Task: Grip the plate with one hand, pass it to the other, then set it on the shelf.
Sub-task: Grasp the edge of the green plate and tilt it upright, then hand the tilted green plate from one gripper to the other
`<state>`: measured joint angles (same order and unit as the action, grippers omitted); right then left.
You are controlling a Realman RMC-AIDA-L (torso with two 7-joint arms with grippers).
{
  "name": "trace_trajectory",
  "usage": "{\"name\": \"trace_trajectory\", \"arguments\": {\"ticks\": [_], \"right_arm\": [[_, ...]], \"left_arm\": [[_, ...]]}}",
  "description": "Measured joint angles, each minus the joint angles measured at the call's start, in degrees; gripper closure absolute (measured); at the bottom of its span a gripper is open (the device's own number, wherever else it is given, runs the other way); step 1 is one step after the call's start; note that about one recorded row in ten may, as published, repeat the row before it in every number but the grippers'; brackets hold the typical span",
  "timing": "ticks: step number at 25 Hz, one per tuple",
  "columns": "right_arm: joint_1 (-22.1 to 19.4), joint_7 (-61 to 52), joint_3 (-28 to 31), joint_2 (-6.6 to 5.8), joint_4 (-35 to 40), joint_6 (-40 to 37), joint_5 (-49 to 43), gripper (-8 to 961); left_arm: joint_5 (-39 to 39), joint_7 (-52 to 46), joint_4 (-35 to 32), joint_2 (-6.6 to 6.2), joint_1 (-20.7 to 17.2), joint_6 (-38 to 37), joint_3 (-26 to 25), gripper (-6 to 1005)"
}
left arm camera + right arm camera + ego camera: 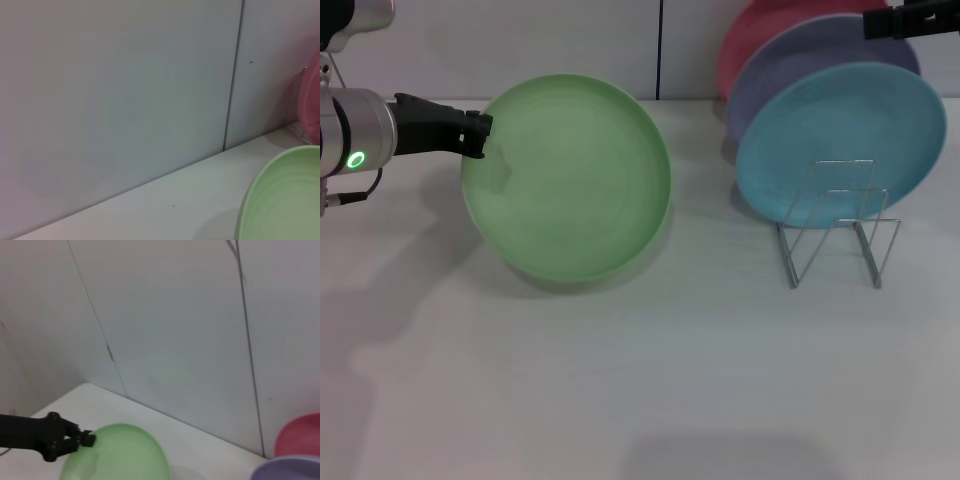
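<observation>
The slim black left gripper [478, 133] on the green-ringed silver arm is clamped on the upper left rim of the round matte light green plate [567, 177], holding it tilted above the white table [650, 380], well left of the silver wire rack [838, 222], while the right gripper [910, 20] hangs above the racked plates, its fingers impossible to judge.

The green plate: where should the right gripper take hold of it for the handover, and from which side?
Probably the bare rim on the green plate's right side, coming from the right. The plate is tilted up, and the left gripper pinches its upper-left rim, so the opposite edge is free.
</observation>
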<state>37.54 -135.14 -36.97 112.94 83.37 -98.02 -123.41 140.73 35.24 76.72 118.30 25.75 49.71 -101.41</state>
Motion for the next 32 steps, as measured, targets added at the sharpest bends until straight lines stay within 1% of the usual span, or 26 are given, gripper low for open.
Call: {"name": "trace_trajectory", "arguments": {"ticks": [3, 9, 12, 13, 14, 16, 18, 19, 22, 24, 27, 28, 29, 31, 32], "right_arm": [[0.1, -0.6, -2.0, 0.22, 0.1, 1.3, -1.7, 120], [0.5, -1.5, -4.1, 0.37, -0.1, 2.3, -2.3, 120], [1.6, -2.6, -5.2, 0.36, -1.1, 3.7, -3.1, 120], [3.0, -3.1, -5.7, 0.17, -2.4, 4.1, -4.3, 120], [3.0, -3.1, -5.7, 0.17, -2.4, 4.1, -4.3, 120], [4.7, -3.4, -5.8, -0.03, -4.6, 4.7, -5.6, 120], [7.0, -3.5, -6.2, -0.27, -8.5, 6.1, -6.6, 120], [7.0, -3.5, -6.2, -0.27, -8.5, 6.1, -6.6, 120], [8.7, -3.3, -7.5, -0.41, -11.8, 7.8, -6.8, 121], [9.6, -3.2, -10.1, -0.42, -14.3, 9.8, -6.9, 121], [10.4, -3.2, -11.4, -0.43, -16.2, 10.9, -7.2, 121], [11.5, -3.3, -12.0, -0.44, -18.3, 11.4, -7.5, 121], [11.5, -3.3, -12.0, -0.44, -18.3, 11.4, -7.5, 121], [12.9, -3.2, -12.5, -0.45, -21.5, 12.6, -7.9, 120], [12.9, -3.2, -12.5, -0.45, -21.5, 12.6, -7.9, 120]], "left_arm": [[-0.1, 0.0, 0.2, 0.0, 0.0, 0.0, 0.4, 962], [-0.8, 0.0, 1.2, -0.01, -0.1, 0.2, 0.6, 963], [-0.9, 0.0, 2.4, -0.06, -0.5, 0.5, 0.6, 963], [-1.1, 0.0, 3.3, -0.07, -0.8, 0.7, 0.7, 963], [-1.1, 0.0, 3.3, -0.07, -0.8, 0.7, 0.7, 963], [-1.7, 0.0, 4.2, -0.14, -1.1, 0.9, 0.7, 962], [-2.3, 0.0, 5.2, -0.25, -1.6, 1.0, 0.6, 962], [-2.3, 0.0, 5.2, -0.25, -1.6, 1.0, 0.6, 962], [-2.3, 0.3, 5.5, -0.21, -1.7, 1.2, 0.6, 962], [-2.3, 0.3, 5.5, -0.2, -1.7, 1.5, 0.6, 962], [-2.3, 0.4, 5.4, -0.18, -1.7, 1.6, 0.6, 962], [-2.3, 0.4, 5.4, -0.14, -1.7, 1.6, 0.6, 962], [-2.3, 0.4, 5.4, -0.14, -1.7, 1.6, 0.6, 962], [-2.3, 0.4, 5.4, -0.11, -1.7, 1.6, 0.6, 962], [-2.4, 0.4, 5.4, -0.1, -1.7, 1.7, 0.6, 962]]}}
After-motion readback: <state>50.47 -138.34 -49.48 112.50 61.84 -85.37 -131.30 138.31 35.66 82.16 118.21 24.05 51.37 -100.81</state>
